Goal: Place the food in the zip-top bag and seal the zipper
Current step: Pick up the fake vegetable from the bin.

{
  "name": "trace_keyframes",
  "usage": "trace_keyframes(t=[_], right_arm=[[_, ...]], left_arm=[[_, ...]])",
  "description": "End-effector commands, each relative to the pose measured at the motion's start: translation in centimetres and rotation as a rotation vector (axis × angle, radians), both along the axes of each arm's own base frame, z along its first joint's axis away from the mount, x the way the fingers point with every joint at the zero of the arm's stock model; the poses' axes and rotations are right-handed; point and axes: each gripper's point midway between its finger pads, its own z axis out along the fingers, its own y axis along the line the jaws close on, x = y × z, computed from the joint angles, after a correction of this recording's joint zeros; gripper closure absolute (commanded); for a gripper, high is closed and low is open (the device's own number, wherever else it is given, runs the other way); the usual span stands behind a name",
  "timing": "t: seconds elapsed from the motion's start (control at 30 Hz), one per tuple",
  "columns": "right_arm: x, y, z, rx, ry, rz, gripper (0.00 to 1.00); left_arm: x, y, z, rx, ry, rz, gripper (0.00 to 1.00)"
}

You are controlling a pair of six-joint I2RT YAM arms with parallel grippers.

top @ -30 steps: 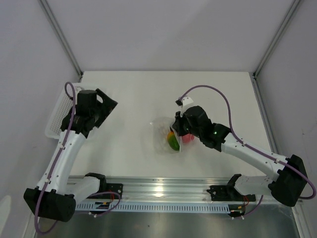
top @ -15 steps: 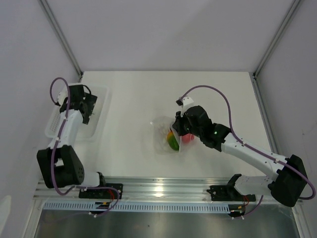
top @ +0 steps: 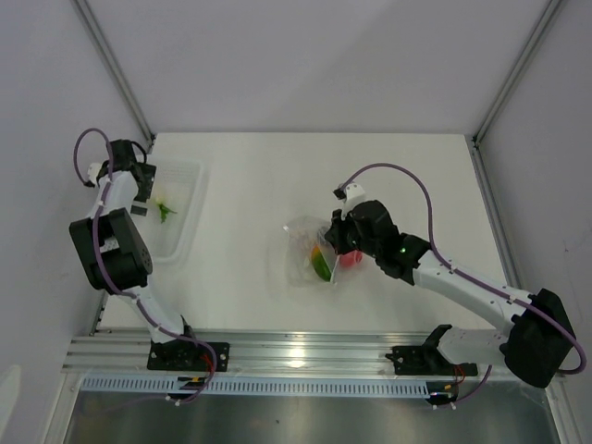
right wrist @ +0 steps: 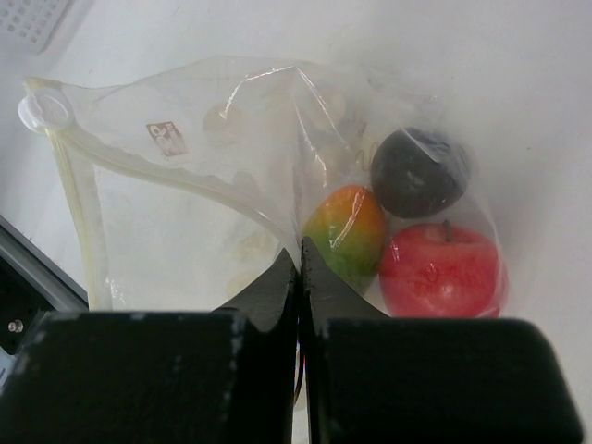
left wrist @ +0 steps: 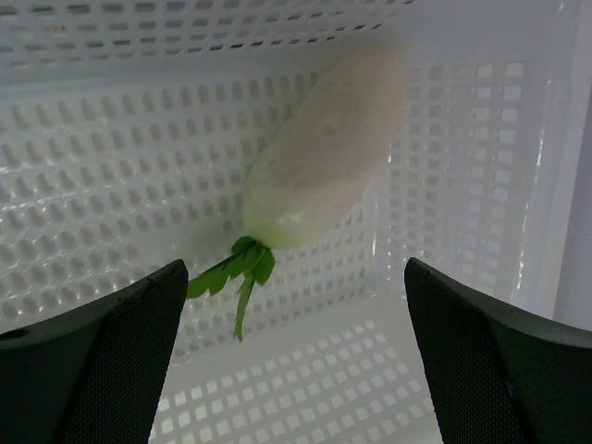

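While left pincer (left wrist: 296, 356) gapes over white oblong piece (left wrist: 324, 153), leaves (left wrist: 242, 268) pointing 7 o'clock, right pincer (right wrist: 299, 264) pinches zip-top bag (right wrist: 185, 199); print (right wrist: 166, 137) unreadable.

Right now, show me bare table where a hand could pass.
Bare table lies between the basket and the zip-top bag, and along the far edge. Crowded: the right gripper pinching the bag, left gripper at the basket.

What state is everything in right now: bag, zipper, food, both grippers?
Bag: mouth open, rim pinched.
Zipper: unsealed.
Apple: in the bag.
Mango: in the bag.
Plum: in the bag.
Radish: lying in the basket, not gripped.
Left gripper: open, facing the radish.
Right gripper: shut on the bag.
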Motion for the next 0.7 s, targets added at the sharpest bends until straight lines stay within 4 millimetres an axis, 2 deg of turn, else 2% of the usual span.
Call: trace_keyframes(t=[0.0,0.03,0.07,0.13,0.17,0.2,0.4,0.47,0.53,0.57,0.67], right_arm=[[0.4,0.5,2.0,0.061,-0.06,0.015,1.0],[0.6,0.5,1.9,0.066,-0.062,0.013,1.0],[0.6,0.5,1.7,0.066,-0.057,0.015,1.0],[0.8,0.4,1.4,0.071,-0.053,0.007,1.0],[0.9,0.4,1.4,0.071,-0.053,0.004,1.0],[0.9,0.4,1.4,0.075,-0.053,0.004,1.0],[0.7,0.5,0.9,0.088,-0.037,0.019,1.0],[0.7,0.5,0.6,0.085,-0.033,0.019,1.0],[0.8,0.3,0.3,0.084,-0.028,0.013,1.0],[0.8,0.3,0.4,0.087,-0.027,0.013,1.0],[0.9,0.1,0.3,0.09,-0.025,0.007,1.0]], left_arm=[[2.6,2.4,1.9,0.061,-0.039,-0.019,0.01],[3.6,2.9,2.4,0.083,-0.063,-0.033,0.01],[3.9,3.0,1.5,0.099,-0.039,-0.074,0.01],[5.2,3.2,2.0,0.118,-0.063,-0.113,0.01],[5.3,3.1,0.8,0.107,-0.035,-0.13,0.01],[5.7,3.3,1.0,0.109,-0.038,-0.131,0.01],[6.1,3.1,-1.6,0.07,0.002,-0.164,0.01],[6.9,3.0,-1.4,0.058,-0.011,-0.178,0.01],[6.7,2.6,-2.6,0.024,0.026,-0.186,0.01],[7.1,2.7,-1.9,0.02,0.015,-0.179,0.01],[6.7,2.5,-2.9,-0.019,0.063,-0.175,0.01]])
